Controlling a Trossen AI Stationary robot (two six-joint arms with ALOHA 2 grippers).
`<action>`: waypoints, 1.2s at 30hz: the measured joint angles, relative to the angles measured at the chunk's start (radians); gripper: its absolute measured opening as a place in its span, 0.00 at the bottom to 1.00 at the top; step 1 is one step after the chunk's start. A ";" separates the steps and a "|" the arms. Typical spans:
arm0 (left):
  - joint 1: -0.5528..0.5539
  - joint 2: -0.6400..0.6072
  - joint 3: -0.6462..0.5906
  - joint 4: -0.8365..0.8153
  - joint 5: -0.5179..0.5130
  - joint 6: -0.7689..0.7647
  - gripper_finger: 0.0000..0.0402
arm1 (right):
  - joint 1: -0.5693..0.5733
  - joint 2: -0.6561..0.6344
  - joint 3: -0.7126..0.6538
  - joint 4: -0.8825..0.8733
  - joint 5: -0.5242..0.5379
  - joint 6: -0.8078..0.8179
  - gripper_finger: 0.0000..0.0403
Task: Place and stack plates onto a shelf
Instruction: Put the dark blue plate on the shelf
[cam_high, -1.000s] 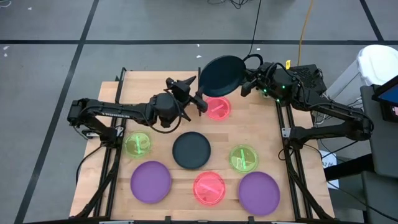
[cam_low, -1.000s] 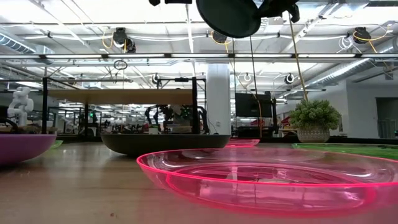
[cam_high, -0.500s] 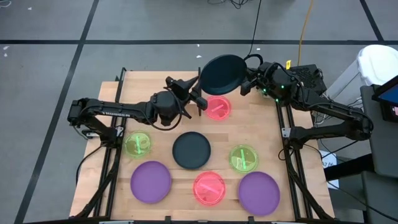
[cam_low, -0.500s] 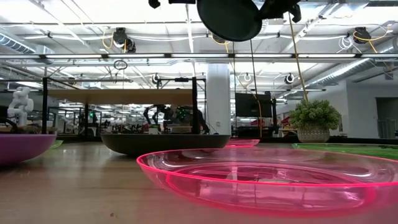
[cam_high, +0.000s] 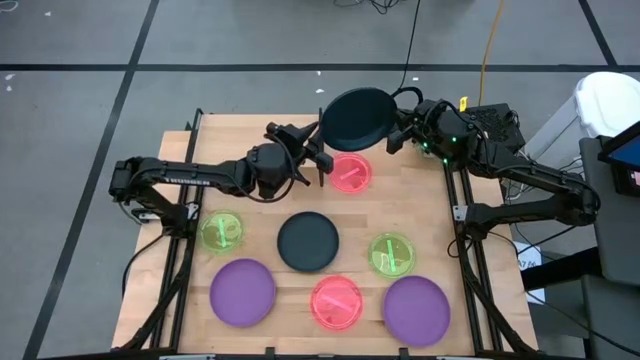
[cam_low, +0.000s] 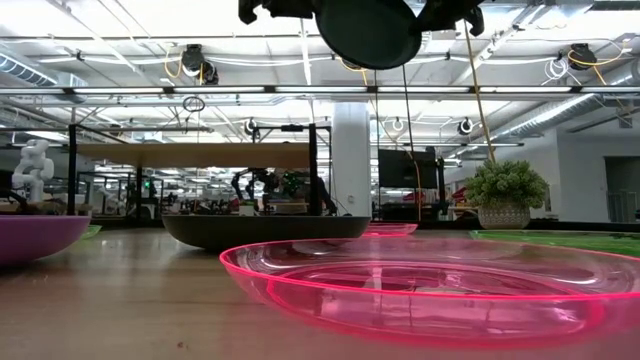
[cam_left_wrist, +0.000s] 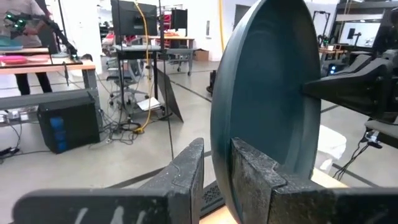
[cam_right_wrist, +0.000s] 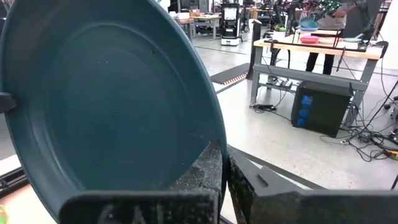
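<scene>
A dark teal plate (cam_high: 355, 118) hangs high over the table's far middle, above a pink plate (cam_high: 350, 173). It also shows at the top of the low view as the teal plate (cam_low: 365, 30). My left gripper (cam_high: 318, 158) is closing on its left rim and my right gripper (cam_high: 393, 140) is shut on its right rim. Several other plates lie flat on the tabletop: a dark one (cam_high: 307, 242), two green (cam_high: 222, 232) (cam_high: 391, 254), two purple (cam_high: 242, 292) (cam_high: 416, 310) and a second pink (cam_high: 336, 301). The shelf (cam_low: 190, 155) shows only in the low view, beyond the plates. My left gripper has the teal plate's left rim (cam_left_wrist: 219, 165) between its two fingers (cam_left_wrist: 252, 177), not yet pinched. It comes in about level from the table's left. The plate is tilted and lifted clear of the table. My right gripper pinches the opposite rim (cam_right_wrist: 219, 146) between its two fingers (cam_right_wrist: 202, 171), coming in about level from the table's right. The plate's hollow face (cam_right_wrist: 106, 99) fills the left half of its wrist view.
Black frame rails (cam_high: 185, 215) (cam_high: 462, 215) run along the table's left and right sides. The two arms meet over the far middle. Bare wood lies at the far left (cam_high: 225, 140) and far right (cam_high: 415, 185) of the tabletop.
My left gripper, whose fingers stood wide apart on either side of the teal plate's left rim, has partly closed around that rim. The plate stays lifted in my right gripper, in much the same place.
</scene>
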 joint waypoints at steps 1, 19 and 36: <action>0.006 0.000 0.000 0.001 0.027 -0.004 0.20 | 0.000 0.000 0.000 0.000 -0.001 0.000 0.00; 0.026 0.000 0.000 -0.014 0.001 -0.026 0.06 | 0.000 0.000 0.000 0.000 -0.031 -0.008 0.01; 0.032 0.000 0.000 -0.024 0.013 -0.058 0.03 | -0.001 -0.025 0.000 -0.058 -0.139 0.123 0.56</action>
